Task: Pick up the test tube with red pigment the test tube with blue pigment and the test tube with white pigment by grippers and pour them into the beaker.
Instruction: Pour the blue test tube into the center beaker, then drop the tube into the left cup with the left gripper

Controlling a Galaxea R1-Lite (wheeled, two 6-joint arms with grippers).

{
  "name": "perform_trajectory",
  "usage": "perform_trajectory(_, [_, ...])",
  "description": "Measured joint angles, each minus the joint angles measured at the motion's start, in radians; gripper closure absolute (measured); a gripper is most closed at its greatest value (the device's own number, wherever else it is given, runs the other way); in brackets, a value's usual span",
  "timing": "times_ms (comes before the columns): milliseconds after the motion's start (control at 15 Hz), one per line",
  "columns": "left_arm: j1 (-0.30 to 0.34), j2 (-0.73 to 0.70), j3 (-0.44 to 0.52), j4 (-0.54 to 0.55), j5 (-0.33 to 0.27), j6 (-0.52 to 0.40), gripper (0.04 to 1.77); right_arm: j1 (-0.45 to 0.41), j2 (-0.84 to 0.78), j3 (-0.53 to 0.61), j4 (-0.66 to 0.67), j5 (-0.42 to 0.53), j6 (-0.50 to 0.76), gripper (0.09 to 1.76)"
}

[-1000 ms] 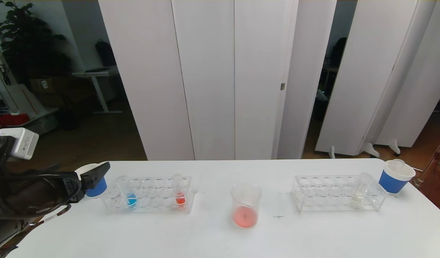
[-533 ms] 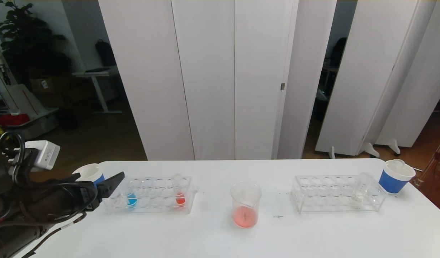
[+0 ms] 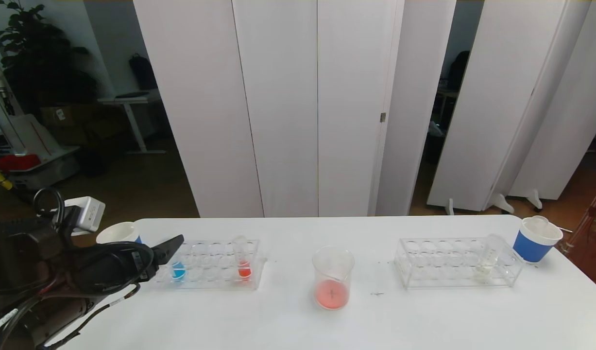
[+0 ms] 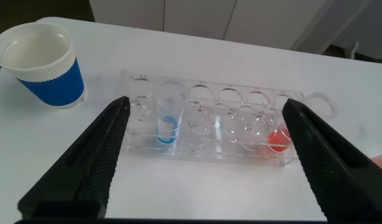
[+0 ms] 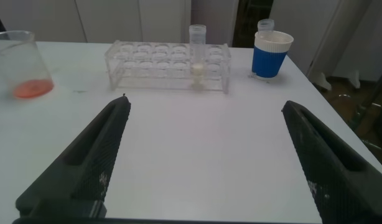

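Observation:
The test tube with blue pigment stands near the left end of a clear rack, and the test tube with red pigment stands near its right end. My left gripper hovers at that rack's left end, open. In the left wrist view its wide jaws frame the blue tube and the red tube. The beaker at the table's centre holds red liquid. The test tube with white pigment stands in the right-hand rack. My right gripper is open over bare table, short of the white tube.
A blue paper cup stands behind the left arm at the table's back left corner, and another blue cup stands at the back right, next to the right rack. White folding screens rise behind the white table.
My left arm has moved right and forward, carrying the open gripper from beside the left blue cup to the left end of the left rack. Nothing else has moved.

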Motion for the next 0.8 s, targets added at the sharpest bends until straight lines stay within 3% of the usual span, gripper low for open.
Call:
perform_trajectory(267, [0.001, 0.112, 0.0, -0.096, 0.02, -0.016, 0.06, 0.0, 0.0, 0.0, 0.0, 0.0, 0.0, 0.1])
perform_trajectory(400, [0.003, 0.158, -0.011, -0.101, 0.027, -0.069, 0.06, 0.0, 0.0, 0.0, 0.0, 0.0, 0.0, 0.1])
perform_trajectory(800, [0.016, 0.236, -0.031, -0.156, 0.033, -0.08, 0.06, 0.0, 0.0, 0.0, 0.0, 0.0, 0.0, 0.1])
